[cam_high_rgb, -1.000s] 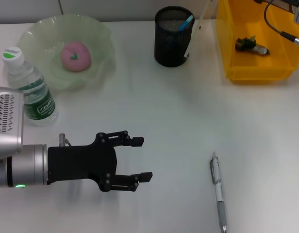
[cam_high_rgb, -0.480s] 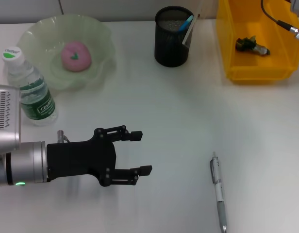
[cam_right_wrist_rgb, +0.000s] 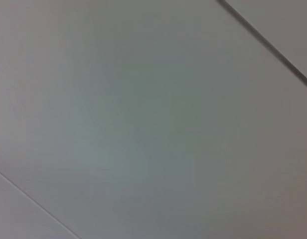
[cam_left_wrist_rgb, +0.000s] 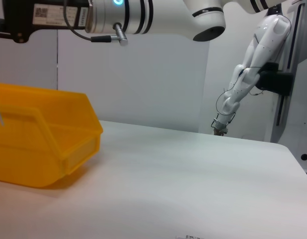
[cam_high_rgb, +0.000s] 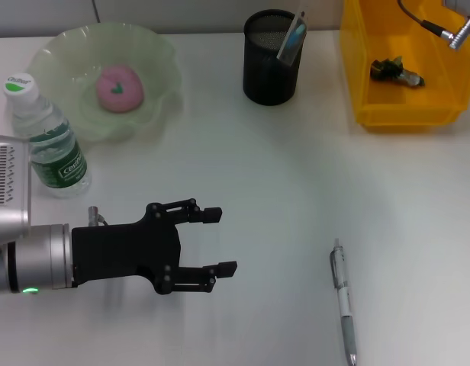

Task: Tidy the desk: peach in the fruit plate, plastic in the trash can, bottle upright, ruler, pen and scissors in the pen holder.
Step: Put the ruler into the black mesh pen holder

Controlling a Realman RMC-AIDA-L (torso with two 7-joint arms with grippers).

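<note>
Landmark: pen holder [cam_high_rgb: 272,67], black mesh, upright at far centre of worktop [cam_high_rgb: 296,191].

Ruler [cam_high_rgb: 290,36] held by right gripper, lower end over holder, not yet in it; something blue in the holder, too small to identify.

Fruit plate [cam_high_rgb: 160,75], pale green, well left of holder. Peach [cam_high_rgb: 119,88] inside it, pink.

Bottle [cam_high_rgb: 48,138] upright, white cap with green logo, nearer than plate and just beside its near-left rim.

Bin [cam_high_rgb: 403,114], yellow, just right of holder. Crumpled plastic [cam_high_rgb: 396,70] lying inside. Same bin seen side-on in left wrist view [cam_left_wrist_rgb: 44,149].

Pen [cam_high_rgb: 342,301] flat on worktop, well nearer than holder and slightly right of it, lying roughly near-to-far.

Left gripper [cam_high_rgb: 220,241] low over worktop, well nearer than holder and to its left, pointing right. Fingers [cam_high_rgb: 213,215] spread apart, nothing between them.

Right gripper: only a cable and connector of the arm visible above bin, far right of holder; fingers out of sight. Right wrist view blank grey surface, nothing readable.
</note>
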